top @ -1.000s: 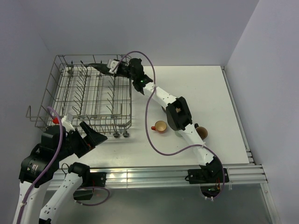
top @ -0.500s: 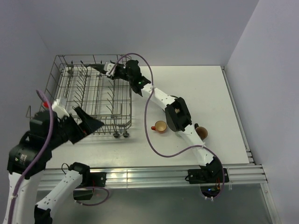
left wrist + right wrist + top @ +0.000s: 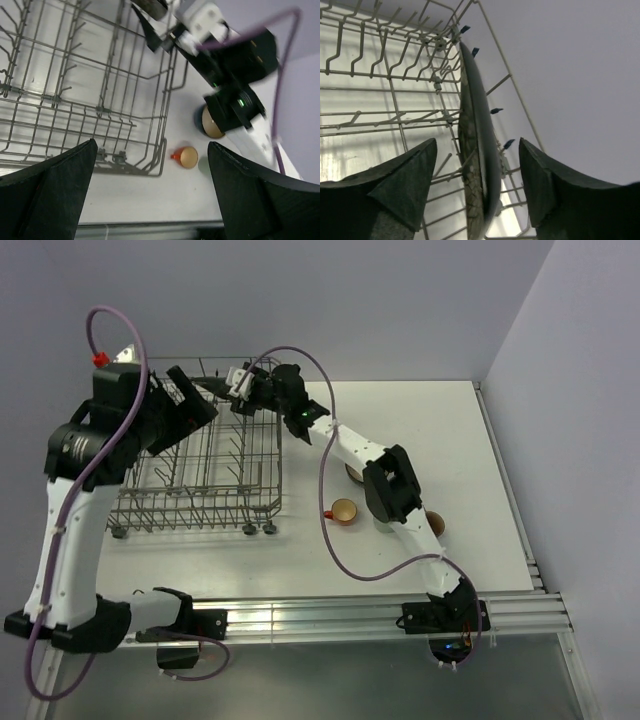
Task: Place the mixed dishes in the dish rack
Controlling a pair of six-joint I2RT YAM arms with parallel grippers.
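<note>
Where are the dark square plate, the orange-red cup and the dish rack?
dark square plate [image 3: 479,130], right wrist view, its upturned edge.
orange-red cup [image 3: 343,511], top external view, its tan inside.
dish rack [image 3: 200,502], top external view, its near wall.

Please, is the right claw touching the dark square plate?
Apart: the right wrist view shows a gap on each side between the dark square speckled plate and right claw.

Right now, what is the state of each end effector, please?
Left end effector: open, holding nothing.
Right end effector: open, astride the dark square plate in the dish rack, not gripping it.
</note>
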